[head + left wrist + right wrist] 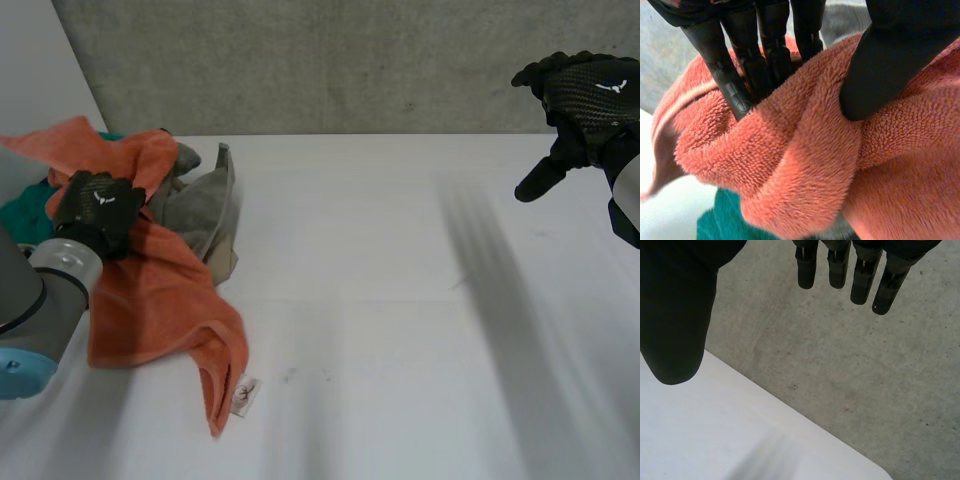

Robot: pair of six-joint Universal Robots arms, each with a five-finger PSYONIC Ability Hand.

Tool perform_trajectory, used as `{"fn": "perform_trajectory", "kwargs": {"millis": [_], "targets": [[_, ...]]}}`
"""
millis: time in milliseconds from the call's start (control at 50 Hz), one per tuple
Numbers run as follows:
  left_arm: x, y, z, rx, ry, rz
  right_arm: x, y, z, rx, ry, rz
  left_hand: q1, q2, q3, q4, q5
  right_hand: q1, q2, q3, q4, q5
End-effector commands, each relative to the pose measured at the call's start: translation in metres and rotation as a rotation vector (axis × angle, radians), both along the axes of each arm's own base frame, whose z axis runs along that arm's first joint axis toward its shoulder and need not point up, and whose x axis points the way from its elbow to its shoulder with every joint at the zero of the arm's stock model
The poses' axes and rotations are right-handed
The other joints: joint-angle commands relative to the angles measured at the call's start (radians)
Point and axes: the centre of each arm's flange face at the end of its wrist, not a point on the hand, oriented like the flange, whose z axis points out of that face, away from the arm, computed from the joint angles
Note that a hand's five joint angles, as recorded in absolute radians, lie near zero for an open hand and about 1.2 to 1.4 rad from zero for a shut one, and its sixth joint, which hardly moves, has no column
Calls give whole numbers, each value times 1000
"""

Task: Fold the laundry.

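Left robot hand (97, 210) pinches bunched orange towel (160, 290), left side of bench (400, 300); right robot hand (585, 95) relaxed, empty, hovers far right; grey cloth (200, 210), teal cloth (25, 205) crumpled; nothing folded yet.

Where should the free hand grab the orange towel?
The corner by the white label on the orange towel. It lies loose on the bare table, so the open right hand could likely come in from the right side. The left hand pinches the bunched top.

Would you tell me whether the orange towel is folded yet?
Not folded: the orange towel lies crumpled, pinched by the left hand.
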Motion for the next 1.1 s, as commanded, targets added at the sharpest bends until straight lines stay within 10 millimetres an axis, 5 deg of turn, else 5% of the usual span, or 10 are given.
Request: {"fn": "perform_trajectory", "kwargs": {"millis": [20,100,200,240,380,420,500,780,920,1100], "targets": [[-32,19,41,-113,47,-112,-2,0,5,-15,-4,-7,309,277,313,267,308,-16,-43,-33,-53,-61],[-73,60,105,-266,191,-259,-4,-1,9,-24,-6,-13,309,277,313,267,308,-16,-43,-33,-53,-61],[-103,90,131,-236,422,-335,-5,0,14,-39,-10,-16,309,277,313,267,308,-16,-43,-33,-53,-61],[-115,100,127,-181,477,-366,-5,1,16,-45,-12,-14,309,277,313,267,308,-16,-43,-33,-53,-61],[-178,134,56,174,574,-488,-5,2,17,-46,-14,-14,309,277,313,267,308,-16,-43,-33,-53,-61],[-184,130,37,249,570,-470,-5,2,16,-42,-12,-13,-41,-73,-36,-83,-42,-16,-43,-33,-53,-61],[-182,125,23,320,538,-428,-4,2,10,-13,-5,-7,-714,-746,-710,-757,-716,-16,-43,-33,-53,-61],[-94,104,83,172,509,-281,3,13,-39,303,237,104,-794,-826,-790,-836,-796,-16,-43,-33,-53,-61],[-63,73,43,185,227,-255,11,31,-93,574,352,211,-741,-774,-737,-784,-743,26,0,10,-11,-18],[-71,51,-21,255,13,-284,33,34,-137,457,345,257,-724,-756,-720,-766,-725,53,26,36,16,8]]}}
